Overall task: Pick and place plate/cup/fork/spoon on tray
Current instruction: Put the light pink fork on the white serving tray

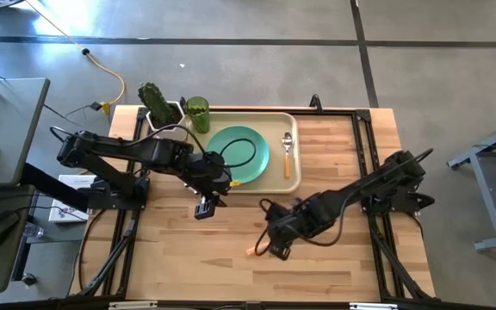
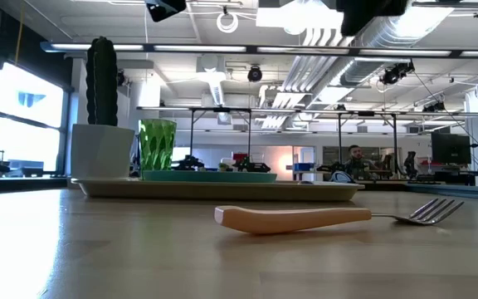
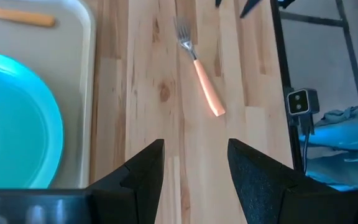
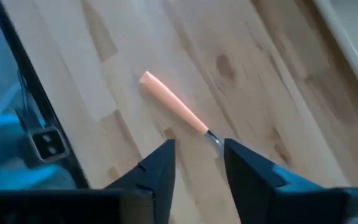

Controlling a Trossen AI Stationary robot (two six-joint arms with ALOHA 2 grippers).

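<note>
The left gripper [image 1: 206, 207] hung over bare table [image 1: 334, 155] just off the tray's [image 1: 295, 182] near rim, its fingers [image 3: 143, 171] spread apart with nothing between them. In its wrist view the fork [image 3: 197, 66] lay well ahead of those fingers on the wood, apart from the tray. On the tray, the teal-green plate [image 1: 238, 155] sat in the middle, the cup [image 1: 198, 112] stood upright at the far left corner, and the spoon [image 1: 288, 152] lay on the tray floor to the right of the plate, not touching it. A white pot with a cactus [image 1: 159, 105] stood just beside the cup, outside the tray's left end.

To the right, the right gripper [image 1: 277, 250] hovered directly over the fork [image 1: 250, 251], which rested flat on the table well in front of the tray. Its fingers [image 4: 157, 168] were parted, and in its wrist view the fork's metal neck ran down into the gap between them while the orange handle [image 4: 173, 104] stretched away ahead; whether the fingers touched the fork could not be told. The low view showed the fork [image 2: 330, 218] lying on the wood, handle end toward the left, tines to the right.

There was one plate, one cup, one fork, one spoon, one tray and two grippers.
</note>
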